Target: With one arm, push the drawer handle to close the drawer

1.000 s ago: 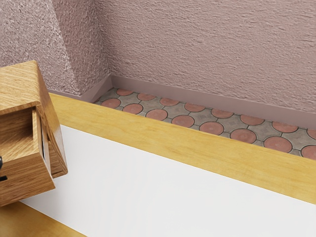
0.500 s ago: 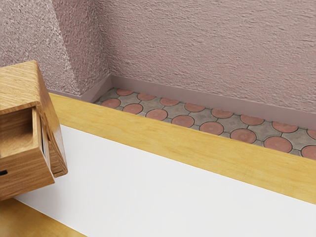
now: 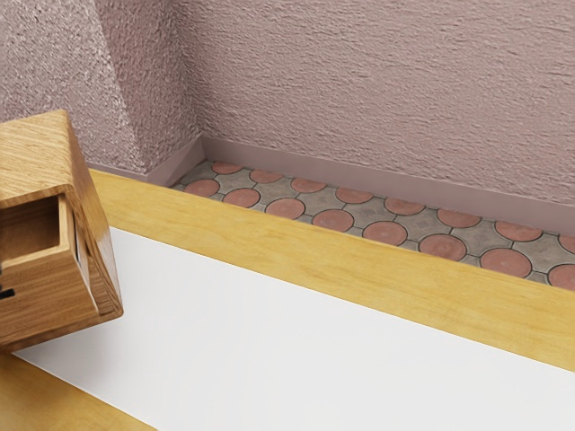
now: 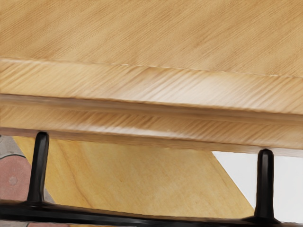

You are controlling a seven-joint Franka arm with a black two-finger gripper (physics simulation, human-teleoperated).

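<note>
At the exterior view's left edge stands the wooden cabinet (image 3: 40,153), with its drawer (image 3: 45,292) partly pulled out and the hollow inside visible. Part of the black handle (image 3: 7,294) is on the drawer front, cut off by the picture's edge. Close below my hand, the wrist view has the cabinet's wooden top (image 4: 151,33) and the drawer's upper edge (image 4: 142,125). Two black posts join that edge to the handle's long bar (image 4: 142,219). Whether my hand touches the handle, I cannot tell.
The cabinet rests on a table with a white strip (image 3: 314,332) between yellow wood borders (image 3: 359,269). Behind the table are a tiled floor (image 3: 332,221) and rough pinkish walls (image 3: 377,90).
The drawer has slid partway into the cabinet, and its visible opening has narrowed. The cabinet body stays where it was.
</note>
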